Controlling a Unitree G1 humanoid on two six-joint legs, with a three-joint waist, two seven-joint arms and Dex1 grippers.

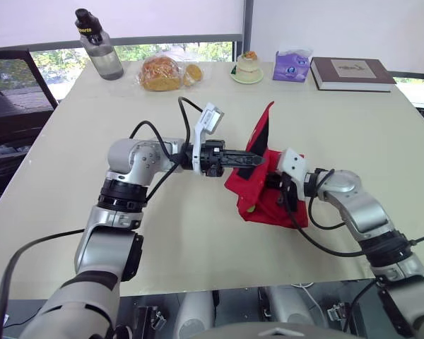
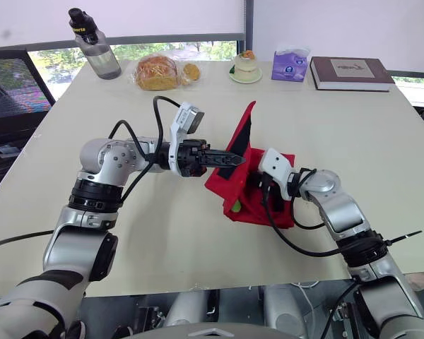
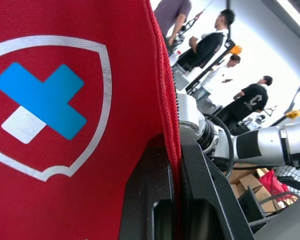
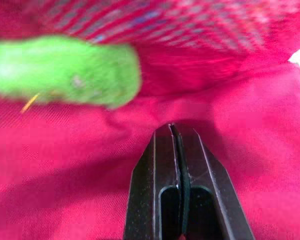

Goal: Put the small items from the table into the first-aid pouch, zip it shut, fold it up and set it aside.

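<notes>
Left pincer [image 1: 256, 161] is clamped on the raised flap of the red first-aid pouch [image 1: 258, 194], standing it upright mid-worktop [image 1: 198, 240], I'd say to hold the mouth agape. Right pincer [image 4: 172, 131] sits inside, jaws pressed together, tips on the lining near a green item [image 4: 65, 70]. Whether cloth is nipped between them, I cannot tell. Zip not yet closed.

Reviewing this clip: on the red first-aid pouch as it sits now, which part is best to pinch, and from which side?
Pinch the thin free edge of the raised flap, coming in from the robot's left with the fingers roughly level with the table. The flap stands up off the pouch body, so it offers a flat sheet that two fingers can close on. The left gripper holds it this way.
</notes>
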